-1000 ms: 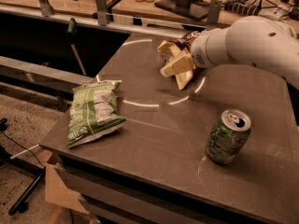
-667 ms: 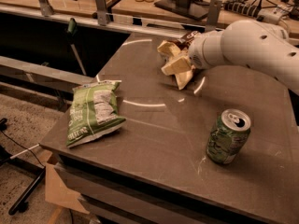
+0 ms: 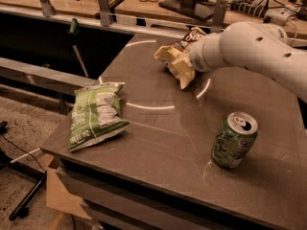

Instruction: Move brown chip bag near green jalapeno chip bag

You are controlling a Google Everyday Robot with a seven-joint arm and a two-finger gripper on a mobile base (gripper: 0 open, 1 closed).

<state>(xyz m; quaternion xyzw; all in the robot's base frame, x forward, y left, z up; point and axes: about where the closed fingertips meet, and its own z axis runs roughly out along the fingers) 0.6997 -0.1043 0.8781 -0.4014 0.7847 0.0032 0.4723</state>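
Note:
The brown chip bag [image 3: 175, 61], dark brown and cream-yellow, is crumpled and resting on the far middle of the table. My gripper [image 3: 190, 55] reaches in from the right at the end of the white arm [image 3: 249, 49] and is closing on the bag. Its fingers are mostly hidden behind the bag. The green jalapeno chip bag [image 3: 96, 113] lies flat near the table's front left corner, well apart from the brown bag.
A green soda can [image 3: 233, 140] stands upright at the front right of the dark table [image 3: 163, 143]. A rail with metal posts [image 3: 103, 4] runs behind the table. The table's left edge drops to the floor, with a cardboard box [image 3: 60, 195] below.
The arm and the brown chip bag have shifted slightly to the left, toward the green bag. The green bag and the can have not moved.

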